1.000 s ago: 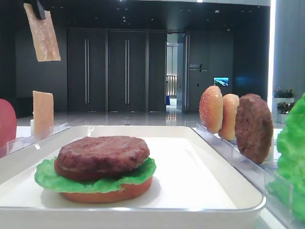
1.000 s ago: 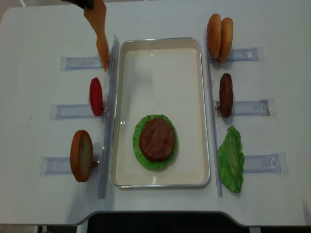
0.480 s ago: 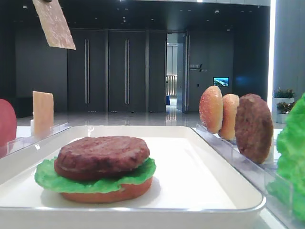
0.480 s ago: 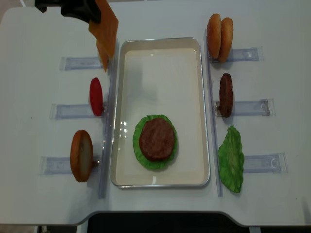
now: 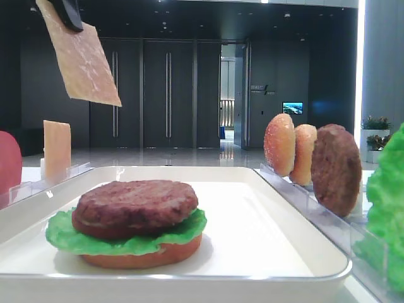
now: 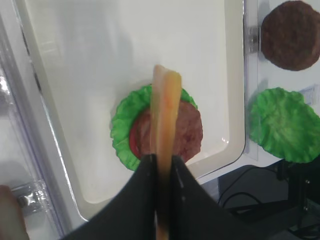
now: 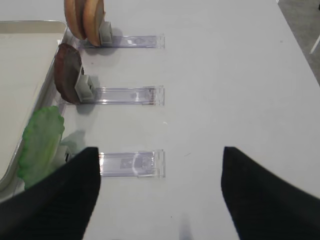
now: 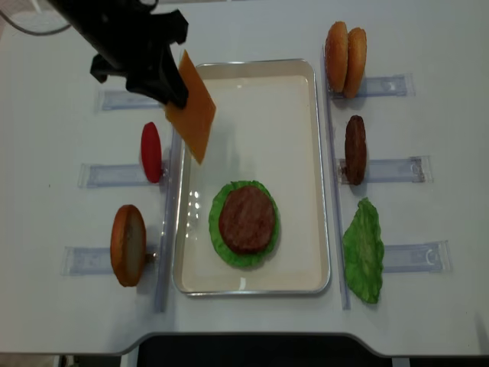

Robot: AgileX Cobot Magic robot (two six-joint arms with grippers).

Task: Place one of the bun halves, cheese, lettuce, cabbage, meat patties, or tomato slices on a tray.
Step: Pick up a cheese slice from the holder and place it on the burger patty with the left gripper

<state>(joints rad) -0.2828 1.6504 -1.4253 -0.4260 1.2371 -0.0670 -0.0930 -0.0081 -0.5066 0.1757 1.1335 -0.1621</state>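
My left gripper (image 8: 173, 93) is shut on a pale orange cheese slice (image 8: 195, 116), which hangs tilted above the left rim of the white tray (image 8: 252, 76). From the left wrist the cheese (image 6: 165, 110) shows edge-on between the black fingers (image 6: 145, 190). Below it on the tray lies a stack with a meat patty (image 8: 246, 219) on lettuce (image 8: 218, 229) over a red base. Over the bare table on the right, my right gripper (image 7: 160, 195) is open and holds nothing. Cabbage is out of view.
Clear holders flank the tray. On the right stand two bun halves (image 8: 345, 50), a patty (image 8: 355, 149) and lettuce (image 8: 363, 248). On the left stand a tomato slice (image 8: 151, 151), a bun half (image 8: 127, 245) and a second cheese slice (image 5: 57, 148).
The left gripper has carried the cheese from the far left corner forward and right, to over the tray's left rim. The slice tilted as it went. Nothing else moved.
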